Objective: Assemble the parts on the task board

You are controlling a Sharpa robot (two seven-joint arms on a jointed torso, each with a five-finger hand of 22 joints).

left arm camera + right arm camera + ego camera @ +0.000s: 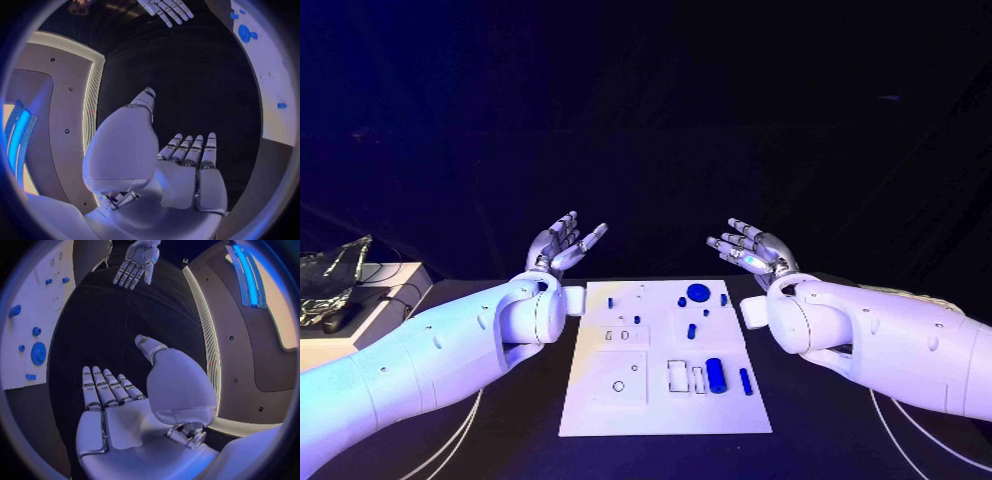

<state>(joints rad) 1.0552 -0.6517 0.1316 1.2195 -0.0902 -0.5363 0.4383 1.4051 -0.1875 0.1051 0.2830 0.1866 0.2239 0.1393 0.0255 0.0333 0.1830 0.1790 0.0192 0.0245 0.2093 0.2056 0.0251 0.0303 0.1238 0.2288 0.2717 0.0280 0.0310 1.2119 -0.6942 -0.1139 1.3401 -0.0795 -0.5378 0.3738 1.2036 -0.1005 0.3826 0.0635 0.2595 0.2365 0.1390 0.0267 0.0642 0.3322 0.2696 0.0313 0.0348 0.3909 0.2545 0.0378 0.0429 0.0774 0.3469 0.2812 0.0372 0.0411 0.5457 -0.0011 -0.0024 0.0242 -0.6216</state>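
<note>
White task board (661,400) lay mid-bench, small blue parts (714,374) scattered on it, left hand (564,245) and right hand (753,248) raised beyond its far corners, fingers spread apart, holding nothing

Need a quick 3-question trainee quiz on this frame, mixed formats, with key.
1. True or false: the left robot hand holds a small blue part.
2. Multiple choice: where does the white rectangular task board lie? A) between the two white arms B) outside the right arm C) on the grey box at the table's edge
3. Fill in: the large round blue disc part sits toward the board's ___ end, far from the robot.

Key:
1. False; both it and the right robot hand are raised, fingers spread, holding nothing.
2. A
3. far
</note>
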